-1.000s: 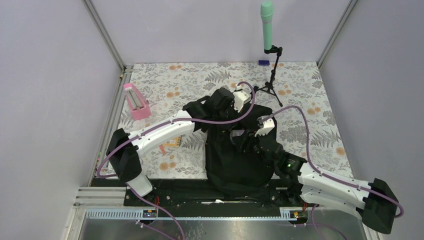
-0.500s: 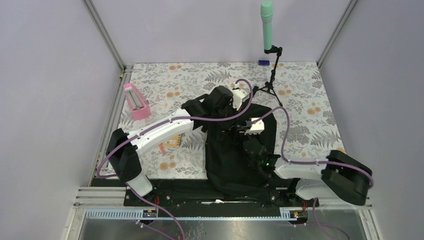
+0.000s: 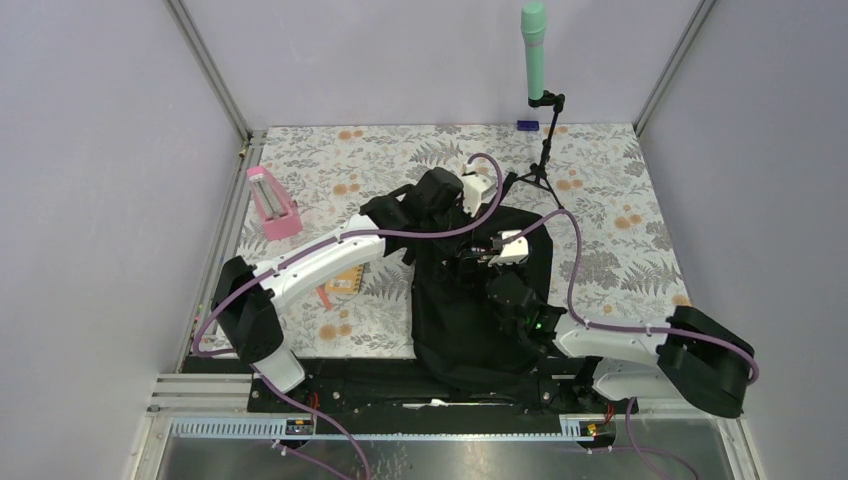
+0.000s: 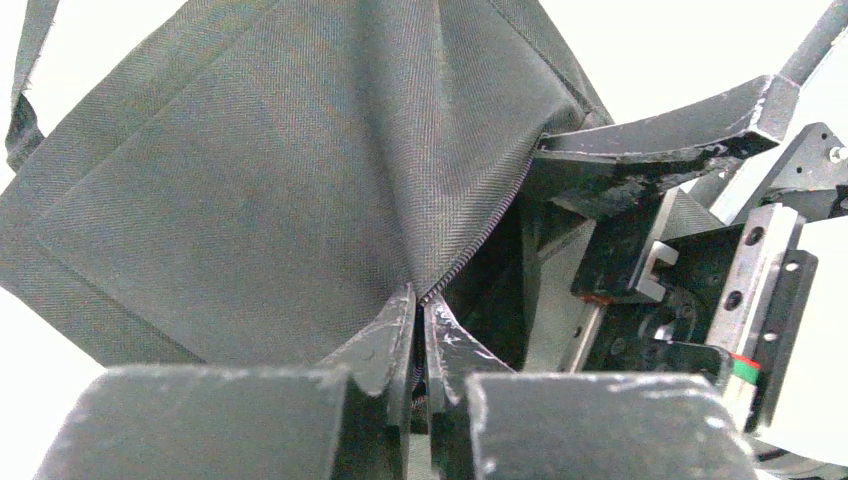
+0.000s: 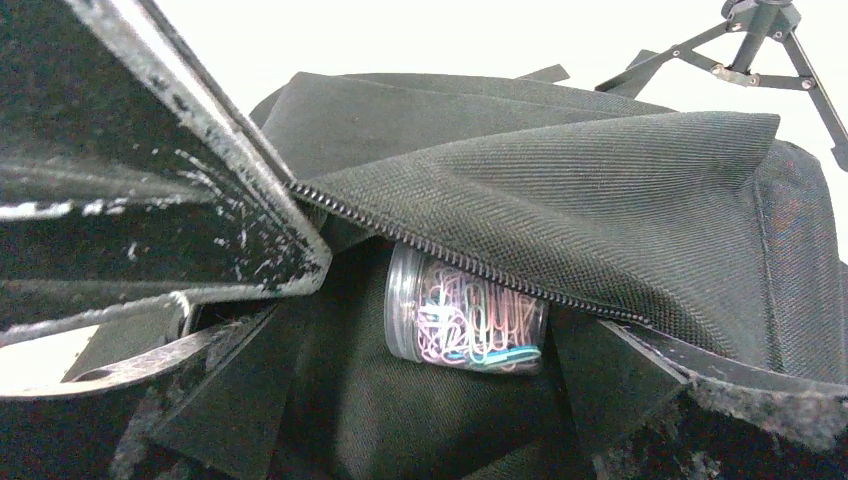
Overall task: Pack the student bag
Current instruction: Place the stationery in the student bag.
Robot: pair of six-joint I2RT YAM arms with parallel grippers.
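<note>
No legible text or markings

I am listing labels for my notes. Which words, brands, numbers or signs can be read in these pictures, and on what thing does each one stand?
No text can be read in any view.
On the large black fabric backpack: no logo or tag shows.
On the clear plastic jar of coloured paper clips: no label shows.
On the flat orange item beside the backpack: any print is too small to read.

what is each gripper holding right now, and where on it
Left gripper pinches the bag at the zipper edge of its opening; right gripper is open, holding nothing.
</note>
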